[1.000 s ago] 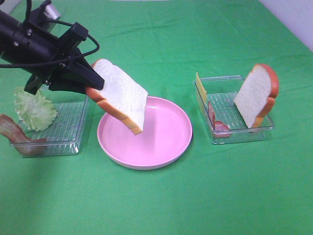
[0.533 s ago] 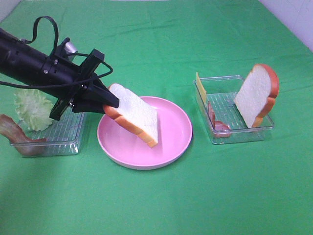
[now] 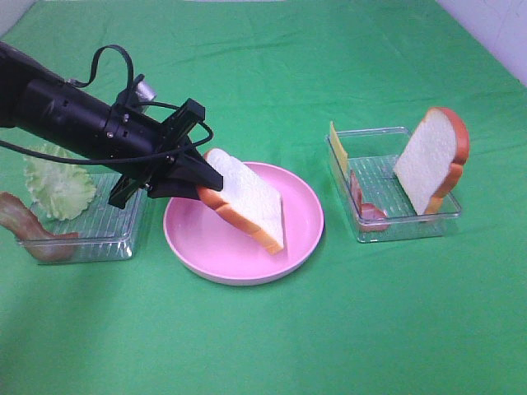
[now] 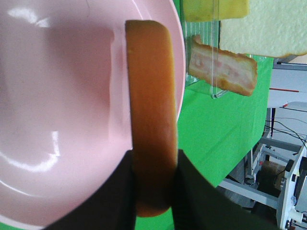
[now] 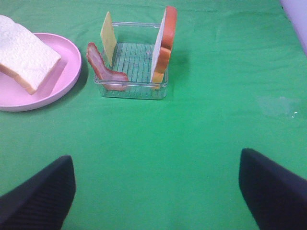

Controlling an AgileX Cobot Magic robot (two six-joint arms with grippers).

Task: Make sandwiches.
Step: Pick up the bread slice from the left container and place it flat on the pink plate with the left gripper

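The left gripper pinches the bread slice by its crust, tilted over the plate just beneath its jaws. I'd lower it flat before letting go. The right gripper gapes wide, empty.

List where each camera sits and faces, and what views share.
Exterior high: overhead, looking down on the green table; left arm shows, left gripper holding a bread slice at the pink plate.
Left wrist: on that arm, looking past its fingers along the slice onto the plate.
Right wrist: on the other wrist, facing the right tray; right gripper open.
Shared: all see slice and plate.
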